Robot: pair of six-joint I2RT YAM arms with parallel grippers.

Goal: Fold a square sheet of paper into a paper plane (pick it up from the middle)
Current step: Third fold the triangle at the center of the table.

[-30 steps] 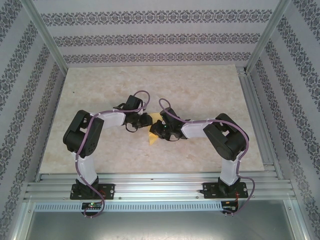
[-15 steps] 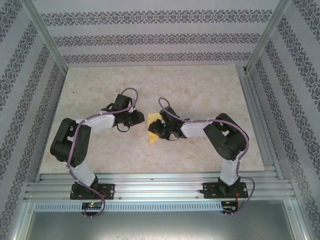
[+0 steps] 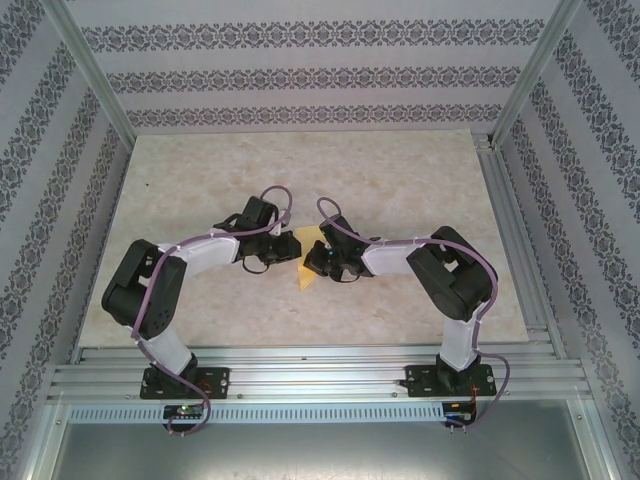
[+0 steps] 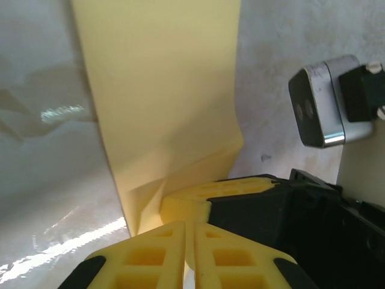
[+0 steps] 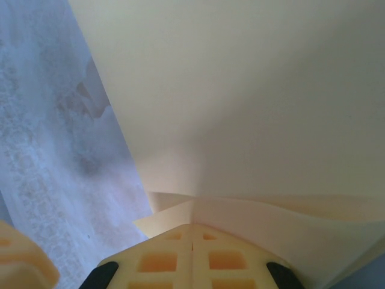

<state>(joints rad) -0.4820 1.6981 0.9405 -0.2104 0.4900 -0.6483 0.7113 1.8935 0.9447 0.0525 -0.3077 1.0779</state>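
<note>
The left gripper (image 4: 187, 227) has its jaws nearly closed and still closing. Its fingertips sit at the near edge of the yellow paper sheet (image 4: 162, 90), which stretches away ahead of them over the table (image 4: 301, 36). I cannot tell whether the paper's edge is actually between the pads. Just to the right of those tips, crowding the same corner, is the right gripper (image 5: 192, 227). Its jaws are clamped on a folded flap directly ahead of its fingertips, with a second layer rising beyond. A faint slanting crease starts just ahead of the left tips.

The step looks like setting a fold. To do it well, the right pinch should serve as the anchor while the left tips press outward along the crease, away from the right jaws. Pushing toward them would likely buckle paper this thin. With the two grippers this close, only one should move at a time, and the layered edges should line up before the crease is pressed hard.
</note>
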